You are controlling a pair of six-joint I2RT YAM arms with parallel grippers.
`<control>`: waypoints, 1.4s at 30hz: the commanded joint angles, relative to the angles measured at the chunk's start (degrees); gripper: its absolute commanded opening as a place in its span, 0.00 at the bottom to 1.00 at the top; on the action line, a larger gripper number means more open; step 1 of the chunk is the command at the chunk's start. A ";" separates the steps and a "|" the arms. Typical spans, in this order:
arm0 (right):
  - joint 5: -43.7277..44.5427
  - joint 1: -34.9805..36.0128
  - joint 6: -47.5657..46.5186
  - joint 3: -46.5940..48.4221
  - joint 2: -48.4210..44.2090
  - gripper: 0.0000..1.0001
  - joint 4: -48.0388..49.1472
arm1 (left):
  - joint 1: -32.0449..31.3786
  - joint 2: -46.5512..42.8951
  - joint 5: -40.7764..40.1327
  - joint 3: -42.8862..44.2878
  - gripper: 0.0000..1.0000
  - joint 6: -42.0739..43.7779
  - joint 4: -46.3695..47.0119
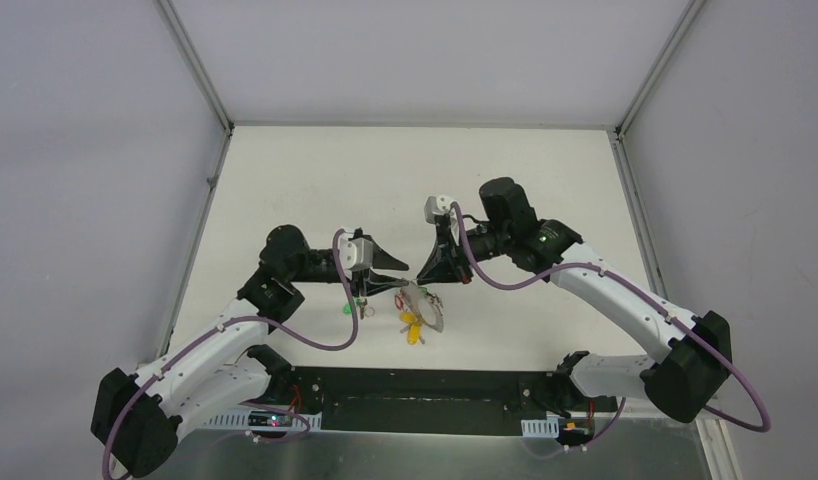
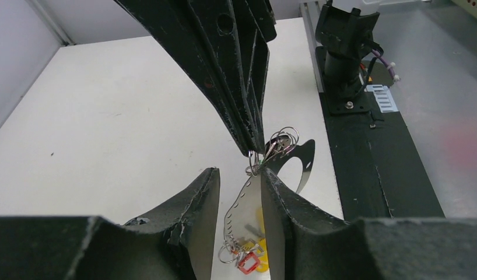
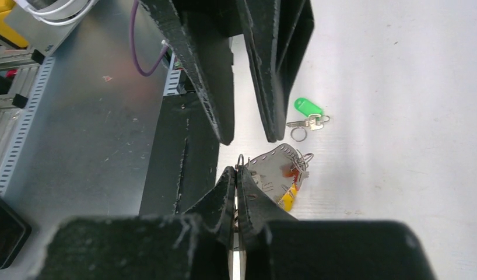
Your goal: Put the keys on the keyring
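Risk: left gripper [image 2: 239, 175], jaws part-open, is beside keyring [image 2: 246, 204]. An off-centre squeeze could twist the ring out of right gripper [image 3: 236, 172], clenched on the ring wire.
Keyring hangs from right fingertips, beside left fingertips.
Green key [image 3: 309, 109] on table [image 3: 411, 87] below left gripper, untouched.
Black key not seen.

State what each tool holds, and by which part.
Right tool pinches the keyring by its top edge. Left tool is beside it, open, holding nothing.
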 commanded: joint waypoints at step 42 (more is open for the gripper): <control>12.72 3.42 11.25 14.27 8.01 0.00 -17.34 | -2.72 -3.66 -6.59 -0.59 0.36 -2.22 -7.29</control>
